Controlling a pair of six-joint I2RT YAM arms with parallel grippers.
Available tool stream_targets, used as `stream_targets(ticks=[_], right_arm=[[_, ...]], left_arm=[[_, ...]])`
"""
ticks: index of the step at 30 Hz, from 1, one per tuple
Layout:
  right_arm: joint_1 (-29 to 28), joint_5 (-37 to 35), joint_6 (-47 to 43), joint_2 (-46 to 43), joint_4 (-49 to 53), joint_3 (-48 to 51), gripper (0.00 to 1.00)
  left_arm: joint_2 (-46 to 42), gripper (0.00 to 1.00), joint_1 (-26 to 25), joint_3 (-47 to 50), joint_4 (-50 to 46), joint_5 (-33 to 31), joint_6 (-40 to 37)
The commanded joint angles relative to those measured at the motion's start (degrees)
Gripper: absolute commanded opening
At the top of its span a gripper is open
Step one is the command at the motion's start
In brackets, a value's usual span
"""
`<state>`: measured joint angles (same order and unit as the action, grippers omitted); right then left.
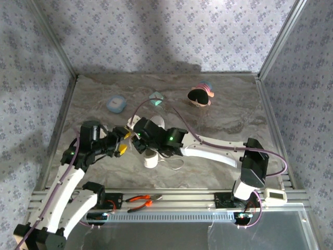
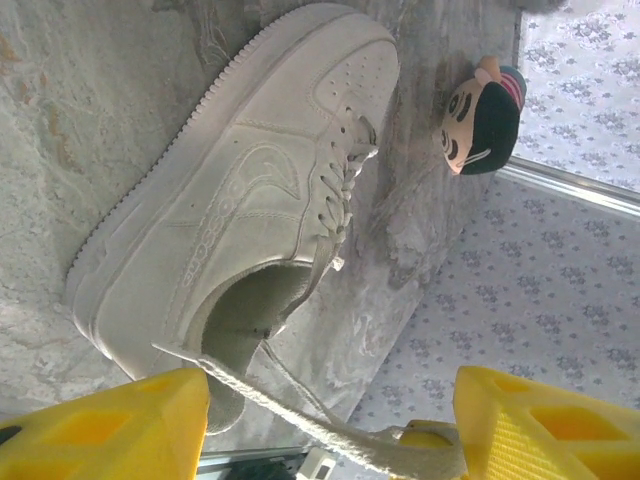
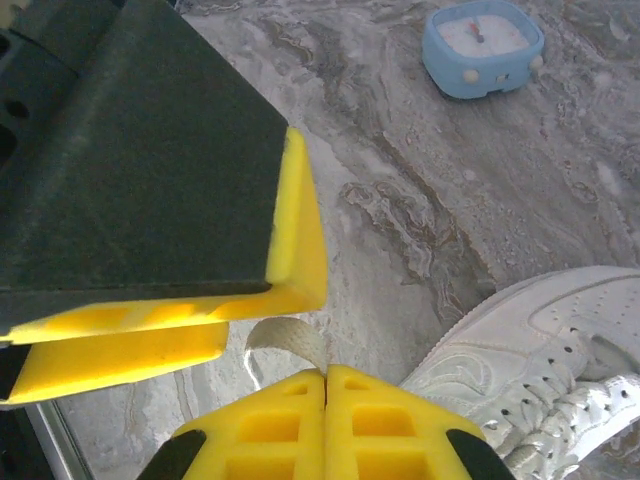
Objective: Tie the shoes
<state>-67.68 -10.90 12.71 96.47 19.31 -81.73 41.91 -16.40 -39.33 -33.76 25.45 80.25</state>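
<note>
Your sneaker [image 2: 240, 190] stands sole-down on the marbled table [image 1: 218, 120], near the middle and just ahead of both arms. Its laces are threaded through the eyelets but not yet knotted. One lace [image 2: 300, 415] runs out from beside the dark opening and crosses the gap of the left gripper [image 2: 330, 425]. That gripper's yellow fingers [image 2: 110, 430] stand wide apart, and nothing is pinched there. The right gripper [image 3: 326, 378] has its jaws pressed together on a flat lace end [image 3: 290, 340], which pokes up just above the seam, close beside the left arm's fingertip.

Treat the shoe as light. Its walls look stiff enough to keep their shape, but on this smooth stone it will probably slide if you pull a lace hard. The lace itself is thin, limp and flat, so a shallow pinch at the tip is likely to slip. Take it a little in from the end, laid flat across the pads, and leave the shoe body alone.

Beyond the toe sits a doll-like head [image 2: 485, 120], and off to the left a small blue clock [image 3: 483, 45]. Both are apart from the shoe.
</note>
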Motion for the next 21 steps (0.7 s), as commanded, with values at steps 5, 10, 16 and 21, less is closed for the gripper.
stream_targets(ticks=[5, 10, 16, 21], right_arm=[[-1.18, -3.86, 1.43, 0.58, -3.04, 1.47, 0.0], [-1.38, -7.95, 3.08, 0.52, -2.39, 2.24, 0.0], [-2.49, -8.11, 2.33, -0.22, -7.02, 4.7, 0.0], [-3.32, -9.96, 2.85, 0.8, -9.69, 5.14, 0.0]], left_arm=[[0.52, 0.67, -1.09, 1.72, 4.93, 0.17, 5.84], [1.1, 0.69, -1.17, 1.94, 5.03, 0.62, 6.92], [1.63, 0.69, -2.03, 2.18, 7.98, 0.13, 11.01], [2.39, 0.7, -2.76, 2.13, 8.68, -0.14, 12.68]])
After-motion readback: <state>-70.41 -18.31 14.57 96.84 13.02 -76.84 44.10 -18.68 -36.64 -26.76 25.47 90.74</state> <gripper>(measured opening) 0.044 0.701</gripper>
